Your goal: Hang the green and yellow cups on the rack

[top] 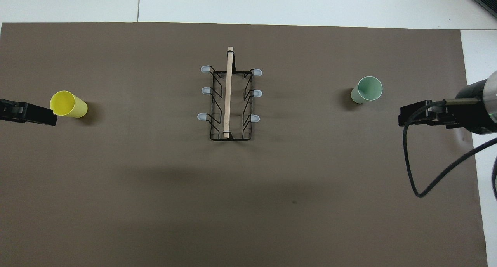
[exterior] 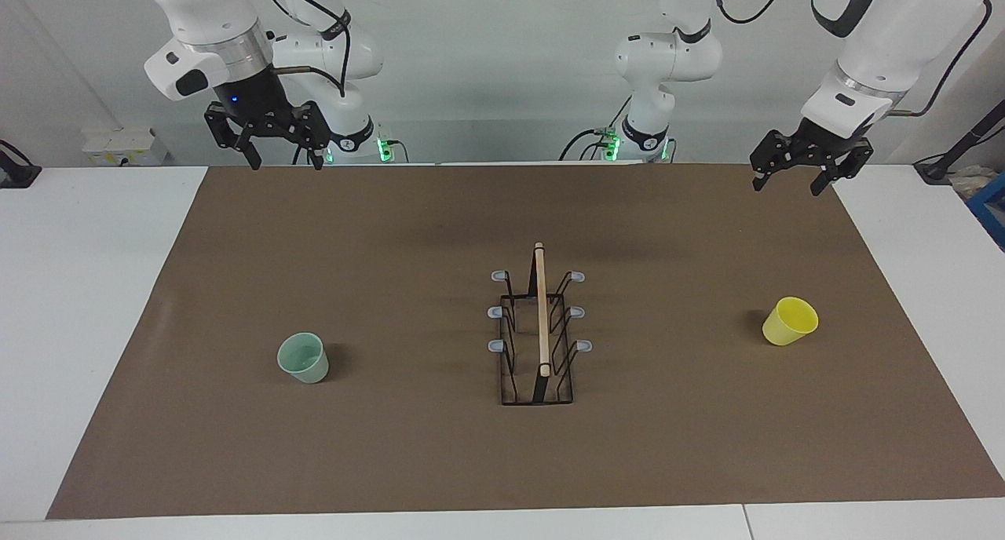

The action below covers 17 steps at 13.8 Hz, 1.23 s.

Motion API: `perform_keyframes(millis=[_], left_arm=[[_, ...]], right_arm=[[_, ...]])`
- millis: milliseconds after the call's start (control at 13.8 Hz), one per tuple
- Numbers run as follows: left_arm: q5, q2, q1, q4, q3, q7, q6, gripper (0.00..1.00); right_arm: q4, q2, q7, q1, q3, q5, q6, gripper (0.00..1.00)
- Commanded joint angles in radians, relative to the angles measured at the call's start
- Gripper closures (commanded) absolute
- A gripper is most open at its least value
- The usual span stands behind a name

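The pale green cup (exterior: 304,358) stands mouth up on the brown mat toward the right arm's end; it also shows in the overhead view (top: 367,89). The yellow cup (exterior: 790,321) stands mouth up toward the left arm's end, also in the overhead view (top: 68,104). The rack (exterior: 538,328) stands mid-mat between them with its wooden bar on top and bare prongs (top: 229,100). My right gripper (exterior: 283,162) hangs open and empty, high over the mat near the green cup. My left gripper (exterior: 789,185) hangs open and empty, high over the mat near the yellow cup.
The brown mat (exterior: 392,446) covers most of the white table (exterior: 78,289). A black cable (top: 411,162) loops from the right arm. A white box (exterior: 122,144) sits at the table's edge by the right arm's base.
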Motion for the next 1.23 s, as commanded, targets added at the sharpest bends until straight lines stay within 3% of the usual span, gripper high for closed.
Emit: perform_keyframes(millis=[0,726,1161], left_arm=[[0.018,-0.03,-0.009,-0.031,0.002,0.01,0.006,0.0],[0.018,-0.028,0.001,-0.023,0.004,-0.001,-0.011,0.0],[-0.042,0.016,0.032,-0.003,0.021,-0.029,-0.016,0.0]], right_arm=[[-0.005,-0.011,-0.021,-0.005,0.0,0.02,0.01,0.0],[-0.016,-0.003,-0.024,-0.015,0.0,-0.001,-0.002,0.0],[0.001,0.096,-0.032,-0.005,0.006,-0.107,0.006,0.0]])
